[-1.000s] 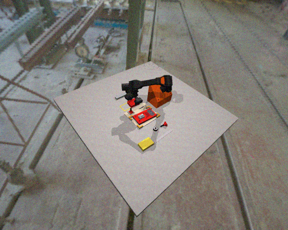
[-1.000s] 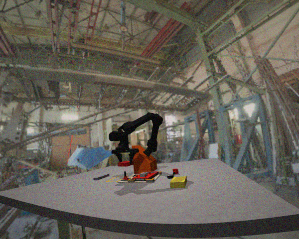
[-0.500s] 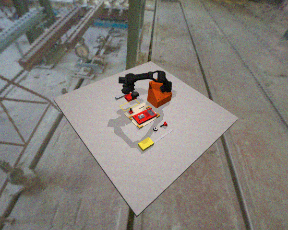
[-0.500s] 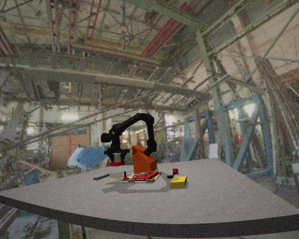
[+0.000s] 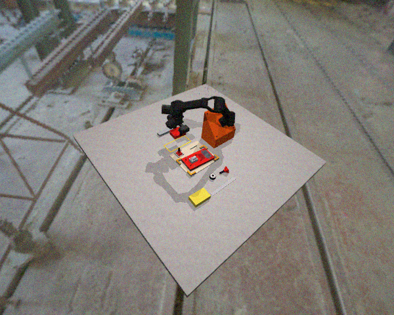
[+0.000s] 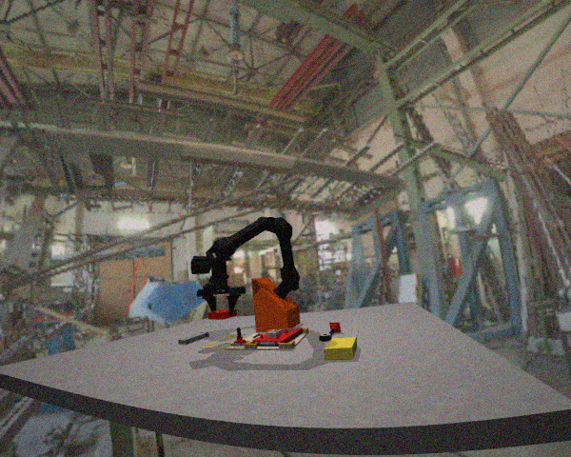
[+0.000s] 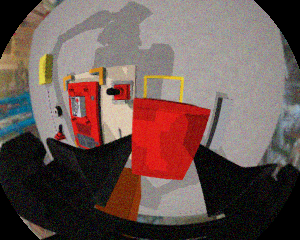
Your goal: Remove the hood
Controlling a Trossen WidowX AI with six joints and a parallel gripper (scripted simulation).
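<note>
Grey table [image 5: 251, 189] carries everything. Orange base block [image 5: 217, 130] sits at the far side w/ the black arm [image 5: 190, 105] reaching out from it. Toy car [image 5: 197, 158], red, hood off, rests on a tan board w/ orange corner brackets. Marked area [image 5: 177, 143] = yellow outline just beside the board, on the arm's side. Yellow block [image 5: 199, 197] lies near the table's middle, well apart from the car. Gripper [image 6: 221, 300] is clamped on the red hood [image 6: 221, 313], held above the table, beyond the outline's far edge in top view. Grey bar [image 6: 193, 337] lies near the outline. Small red knob [image 5: 224, 170] and a black-white ring [image 5: 212, 176] sit beside the car.
</note>
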